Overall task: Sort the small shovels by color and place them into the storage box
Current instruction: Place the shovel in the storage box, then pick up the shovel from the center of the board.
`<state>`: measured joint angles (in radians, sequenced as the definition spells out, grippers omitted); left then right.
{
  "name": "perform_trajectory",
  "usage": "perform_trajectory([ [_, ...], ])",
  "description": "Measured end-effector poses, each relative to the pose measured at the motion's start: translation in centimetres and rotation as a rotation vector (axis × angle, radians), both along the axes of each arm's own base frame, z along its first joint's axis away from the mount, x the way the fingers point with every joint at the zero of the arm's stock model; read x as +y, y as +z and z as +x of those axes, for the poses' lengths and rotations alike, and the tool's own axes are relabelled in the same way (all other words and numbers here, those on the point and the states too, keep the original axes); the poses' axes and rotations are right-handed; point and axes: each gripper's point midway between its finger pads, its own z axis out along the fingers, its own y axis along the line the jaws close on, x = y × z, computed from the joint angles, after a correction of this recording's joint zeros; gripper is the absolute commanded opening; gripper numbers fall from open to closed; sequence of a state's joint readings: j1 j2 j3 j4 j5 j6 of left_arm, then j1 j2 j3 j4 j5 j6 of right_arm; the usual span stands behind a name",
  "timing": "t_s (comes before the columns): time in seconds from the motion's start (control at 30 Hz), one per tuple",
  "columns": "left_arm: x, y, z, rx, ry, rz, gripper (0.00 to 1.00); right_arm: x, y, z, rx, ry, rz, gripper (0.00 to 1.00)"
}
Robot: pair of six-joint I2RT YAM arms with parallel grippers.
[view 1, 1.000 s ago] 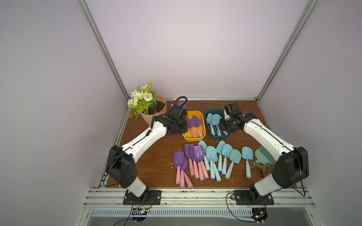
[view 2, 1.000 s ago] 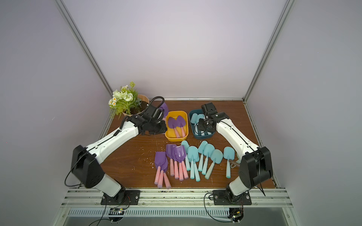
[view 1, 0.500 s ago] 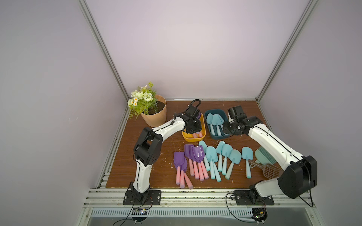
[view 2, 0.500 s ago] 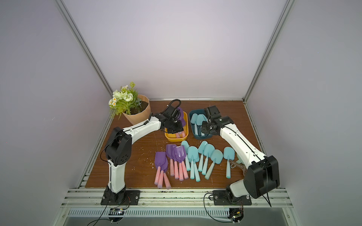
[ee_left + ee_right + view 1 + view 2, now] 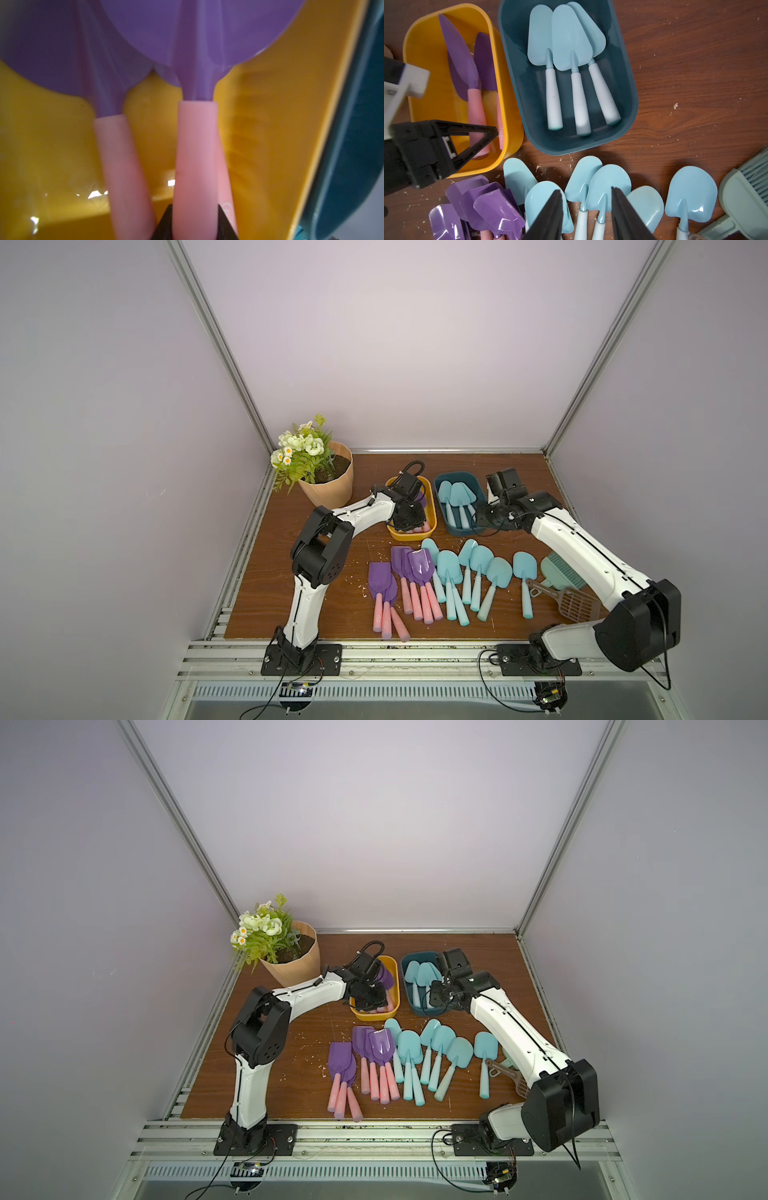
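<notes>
Left end effector (image 5: 409, 519) holds a purple shovel (image 5: 195, 162) inside the yellow box (image 5: 433, 510); right end effector (image 5: 483, 517) hangs with its jaws apart by the blue box (image 5: 459, 532).

In both top views the two boxes stand side by side at frame centre, and below them loose purple shovels (image 5: 409, 572) and aqua shovels (image 5: 478, 568) lie in a row on the table (image 5: 291, 572). In the left wrist view, black fingertips (image 5: 166, 224) at the bottom edge pinch the purple shovel's pink handle, with a second shovel (image 5: 120, 166) lying just beside it on the yellow floor. In the right wrist view, the fingers (image 5: 550, 218) at the bottom edge stand apart with nothing between them, above the loose aqua shovels. Three boxed aqua shovels (image 5: 571, 52) lie side by side in the blue box at upper centre.
</notes>
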<state>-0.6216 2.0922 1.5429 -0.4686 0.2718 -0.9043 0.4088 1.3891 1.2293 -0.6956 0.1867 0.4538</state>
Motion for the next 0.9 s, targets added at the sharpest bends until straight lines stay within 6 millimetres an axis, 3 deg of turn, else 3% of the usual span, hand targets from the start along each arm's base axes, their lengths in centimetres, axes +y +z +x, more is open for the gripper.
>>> perform_trajectory([
  [0.1,0.4,-0.7,-0.4,0.016,0.004,0.015,0.39,-0.1,0.5,-0.1,-0.013,0.0,0.006,0.44],
  [0.27,0.3,0.0,-0.2,0.002,0.008,0.009,0.52,-0.4,0.2,-1.0,-0.013,-0.019,0.022,0.45],
  [0.4,0.3,2.2,0.0,-0.046,0.005,-0.002,0.55,-1.2,-2.8,-3.0,0.057,-0.064,0.031,0.45],
  [0.63,-0.2,10.5,-0.1,-0.258,-0.021,-0.036,0.56,-3.2,-9.2,-9.5,0.231,-0.158,0.053,0.44],
  [0.73,0.0,13.0,-0.5,-0.337,-0.022,-0.034,0.56,-3.4,-11.3,-12.3,0.293,-0.177,0.099,0.44],
  [0.8,0.5,13.2,-1.1,-0.358,-0.021,-0.022,0.56,-3.4,-12.6,-13.9,0.334,-0.186,0.128,0.44],
  [0.9,1.7,11.3,-2.0,-0.334,-0.018,0.026,0.57,-3.3,-14.1,-16.0,0.391,-0.192,0.164,0.43],
])
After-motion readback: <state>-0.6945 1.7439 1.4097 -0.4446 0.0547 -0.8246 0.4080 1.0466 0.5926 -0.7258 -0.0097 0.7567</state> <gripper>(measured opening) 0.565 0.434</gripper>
